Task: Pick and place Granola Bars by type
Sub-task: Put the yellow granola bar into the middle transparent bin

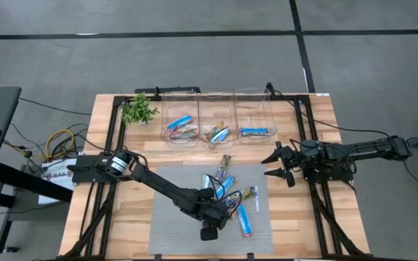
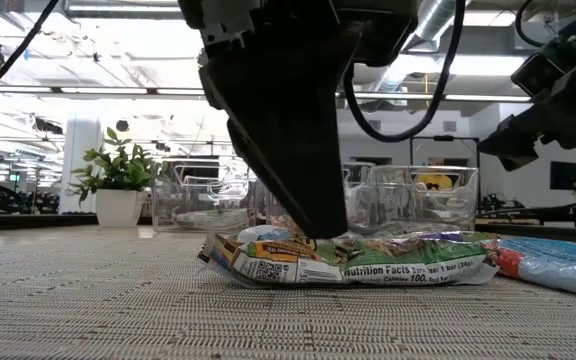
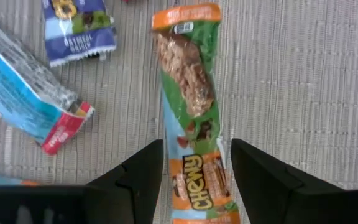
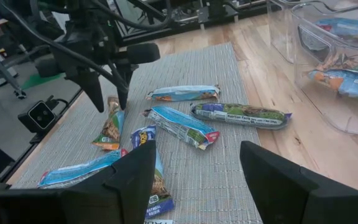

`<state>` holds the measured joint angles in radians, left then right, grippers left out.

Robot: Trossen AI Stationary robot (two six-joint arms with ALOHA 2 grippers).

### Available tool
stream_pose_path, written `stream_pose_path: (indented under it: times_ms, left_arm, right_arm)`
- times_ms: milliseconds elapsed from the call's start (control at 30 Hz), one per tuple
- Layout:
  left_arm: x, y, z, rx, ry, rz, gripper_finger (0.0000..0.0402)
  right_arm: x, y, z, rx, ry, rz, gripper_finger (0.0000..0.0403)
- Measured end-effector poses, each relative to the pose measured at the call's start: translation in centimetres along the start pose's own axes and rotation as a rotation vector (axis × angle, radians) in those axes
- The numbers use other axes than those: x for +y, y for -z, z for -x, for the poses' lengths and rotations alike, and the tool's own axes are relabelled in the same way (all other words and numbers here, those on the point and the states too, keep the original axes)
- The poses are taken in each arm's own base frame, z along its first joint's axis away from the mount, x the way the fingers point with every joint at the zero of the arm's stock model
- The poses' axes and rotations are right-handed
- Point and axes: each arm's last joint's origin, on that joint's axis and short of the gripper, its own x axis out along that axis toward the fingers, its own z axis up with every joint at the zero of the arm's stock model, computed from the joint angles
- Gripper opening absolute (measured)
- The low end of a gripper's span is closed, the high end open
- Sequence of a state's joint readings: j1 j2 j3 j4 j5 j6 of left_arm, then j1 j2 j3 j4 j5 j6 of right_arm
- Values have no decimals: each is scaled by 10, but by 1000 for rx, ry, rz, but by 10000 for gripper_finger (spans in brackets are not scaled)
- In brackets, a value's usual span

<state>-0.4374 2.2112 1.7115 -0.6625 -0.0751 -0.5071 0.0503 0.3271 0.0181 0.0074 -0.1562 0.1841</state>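
Granola bar (image 3: 194, 118), green-orange "Chewy" wrapper (flat on mat (image 3: 291, 74)), between left claw's (image 3: 196, 171) parted fingers.

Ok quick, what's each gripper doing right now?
Left gripper: open, fingers straddling the green Chewy bar on the mat.
Right gripper: open, empty, beside the bins.

Glossy foil-wrapped Granola Bars (image 3: 191, 112) lay on a matt grey woven mat (image 1: 173, 217); tabletop (image 1: 318, 123) was wood, bins (image 1: 218, 119) clear plastic.
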Motion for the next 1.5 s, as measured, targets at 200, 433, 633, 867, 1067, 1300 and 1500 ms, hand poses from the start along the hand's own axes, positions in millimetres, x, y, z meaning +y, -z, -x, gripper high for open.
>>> stream_pose_path:
  times_ms: [200, 433, 633, 867, 1067, 1300, 1500]
  left_arm:
    - [0, 0, 0, -3, -11, -16, 180]
    - [-2, 2, -23, 22, 47, -11, 180]
    - [1, 2, -24, 9, 3, 4, 180]
    - [2, 2, -25, 13, 0, 36, 175]
    - [2, 3, -25, 17, -8, 39, 122]
    - [3, 3, -26, 27, 3, 45, 60]
    - [3, -3, -20, 52, -2, 51, 56]
  right_arm:
    - [0, 0, 0, 0, 0, 0, 226]
    - [0, 0, 0, 0, 0, 0, 226]
    - [0, 0, 0, -1, 0, 0, 226]
    - [0, 0, 0, 0, 0, 0, 226]
    - [0, 0, 0, 0, 0, 0, 226]
    - [0, 0, 0, 0, 0, 0, 226]
    - [0, 0, 0, 0, 0, 0, 226]
